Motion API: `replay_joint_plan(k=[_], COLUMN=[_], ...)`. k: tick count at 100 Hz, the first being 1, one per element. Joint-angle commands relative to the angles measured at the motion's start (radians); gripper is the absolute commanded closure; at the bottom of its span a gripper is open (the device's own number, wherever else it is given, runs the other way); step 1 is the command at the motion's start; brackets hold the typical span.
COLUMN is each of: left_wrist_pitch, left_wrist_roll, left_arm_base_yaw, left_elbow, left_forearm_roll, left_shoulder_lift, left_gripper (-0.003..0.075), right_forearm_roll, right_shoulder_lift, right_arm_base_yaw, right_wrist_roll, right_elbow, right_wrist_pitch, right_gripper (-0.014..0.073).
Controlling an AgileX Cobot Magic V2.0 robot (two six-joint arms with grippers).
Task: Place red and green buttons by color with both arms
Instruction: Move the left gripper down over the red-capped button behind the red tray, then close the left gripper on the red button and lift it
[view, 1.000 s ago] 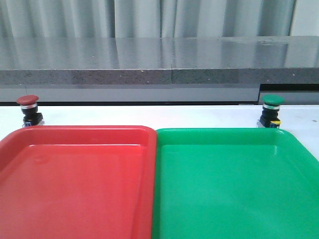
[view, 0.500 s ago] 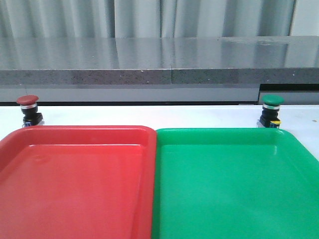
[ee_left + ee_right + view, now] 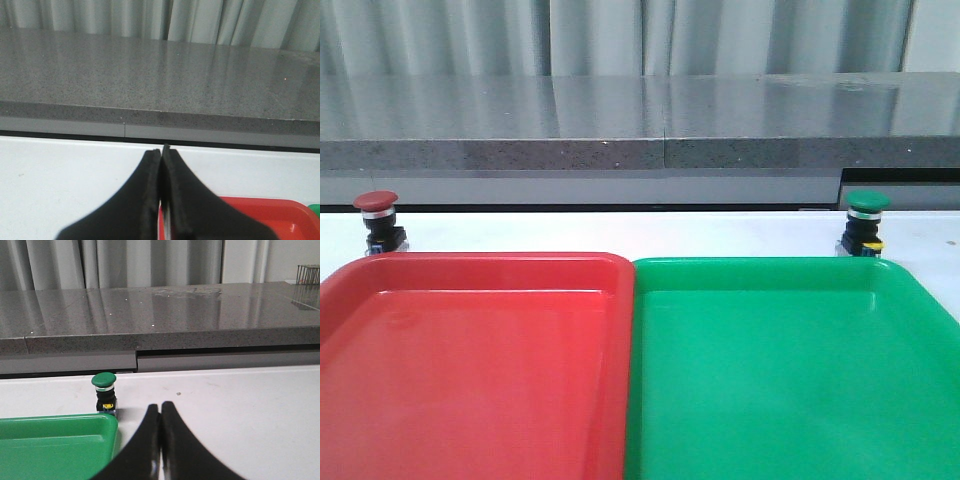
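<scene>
Dark-red mushroom-cap push button [image 3: 376, 219] sits upright on the white table just behind the red plastic tray [image 3: 470, 370]; green-cap one [image 3: 866, 222] behind the green tray [image 3: 790, 370]. Nothing picked up yet imo. Left gripper [image 3: 161, 165] & right gripper [image 3: 160, 417] both pinched together, empty, so next they gotta spread and reach.

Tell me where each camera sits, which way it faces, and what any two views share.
Front: looks forward over red tray, green tray and both buttons; no arm shows.
Left wrist: low on the left arm, facing the grey counter; shut left gripper.
Right wrist: likewise; shut right gripper.
Shared: green button also appears in front.
</scene>
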Motion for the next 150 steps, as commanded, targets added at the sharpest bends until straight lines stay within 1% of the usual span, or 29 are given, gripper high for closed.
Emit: replay_joint_plan(k=[1,7,14,17,19,23,24,26,27,31,36,41,50,61,71,83,102,119,135,150], left_wrist_pitch=[-0.037,-0.025,-0.025,-0.025,-0.025,-0.025,-0.025,-0.025,-0.029,-0.032,-0.032,-0.03,-0.027,0.013,0.099,0.242,0.376,0.45,0.524,0.54], left_wrist_roll=[0.0,0.0,0.014,0.027,0.029,0.029,0.029,0.029,0.029,0.029,0.029,0.029,0.03,0.042,0.054,0.054,0.054,0.054,0.054,0.054], left_arm_base_yaw=[0.001,0.001,0.001,0.001,0.001,0.001,0.001,0.001,0.001,0.001,0.001,0.001,-0.001,-0.014,-0.03,-0.032,-0.032,-0.032,-0.032,-0.032], left_elbow=[-0.095,-0.135,-0.172,-0.187,-0.198,-0.215,-0.223,-0.233,-0.236,-0.257,-0.282,-0.309,-0.361,-0.441,-0.531,-0.653,-0.832,-0.957,-1.042,-1.09], left_forearm_roll=[-0.002,-0.002,-0.002,-0.002,-0.002,-0.002,-0.002,-0.002,-0.002,-0.002,-0.002,-0.002,-0.002,-0.002,-0.002,-0.002,-0.002,-0.013,-0.013,-0.013], left_shoulder_lift=[0.101,0.156,0.225,0.253,0.273,0.312,0.318,0.337,0.35,0.382,0.429,0.477,0.565,0.671,0.788,0.925,1.119,1.249,1.354,1.424], left_gripper=[0.0738,0.0718,0.0629,0.0563,0.0533,0.0433,0.0398,0.0362,0.0327,0.0231,0.0149,0.0112,0.0118,0.0135,0.0151,0.0157,0.0156,0.0156,0.0156,0.0156], right_forearm_roll=[-0.001,-0.001,-0.001,-0.001,-0.001,-0.001,-0.001,-0.001,-0.001,-0.001,-0.001,-0.001,-0.001,-0.001,-0.001,-0.001,-0.001,-0.001,-0.001,-0.001], right_shoulder_lift=[-0.019,-0.019,-0.019,-0.019,-0.019,-0.019,-0.019,-0.019,-0.019,-0.019,-0.019,-0.019,-0.019,-0.019,-0.019,-0.019,-0.019,-0.019,-0.019,-0.019], right_arm_base_yaw=[0.002,0.002,0.002,0.002,0.002,0.002,0.002,0.002,0.002,0.002,0.002,0.002,0.002,0.002,0.002,0.002,0.002,0.002,0.002,0.002], right_wrist_roll=[-0.008,-0.008,-0.008,-0.008,-0.008,-0.008,-0.008,-0.008,-0.008,-0.008,-0.008,-0.008,-0.008,-0.008,-0.008,-0.008,-0.008,-0.008,-0.008,-0.008], right_elbow=[-0.018,-0.018,-0.018,-0.018,-0.018,-0.018,-0.018,-0.018,-0.018,-0.018,-0.018,-0.018,-0.018,-0.018,-0.018,-0.018,-0.018,-0.018,-0.018,-0.018], right_wrist_pitch=[-0.074,-0.074,-0.074,-0.074,-0.074,-0.074,-0.074,-0.074,-0.074,-0.074,-0.074,-0.074,-0.074,-0.074,-0.074,-0.074,-0.074,-0.074,-0.074,-0.074], right_gripper=[0.0651,0.0651,0.0651,0.0651,0.0651,0.0651,0.0651,0.0651,0.0651,0.0651,0.0651,0.0651,0.0651,0.0651,0.0651,0.0651,0.0651,0.0651,0.0651,0.0651])
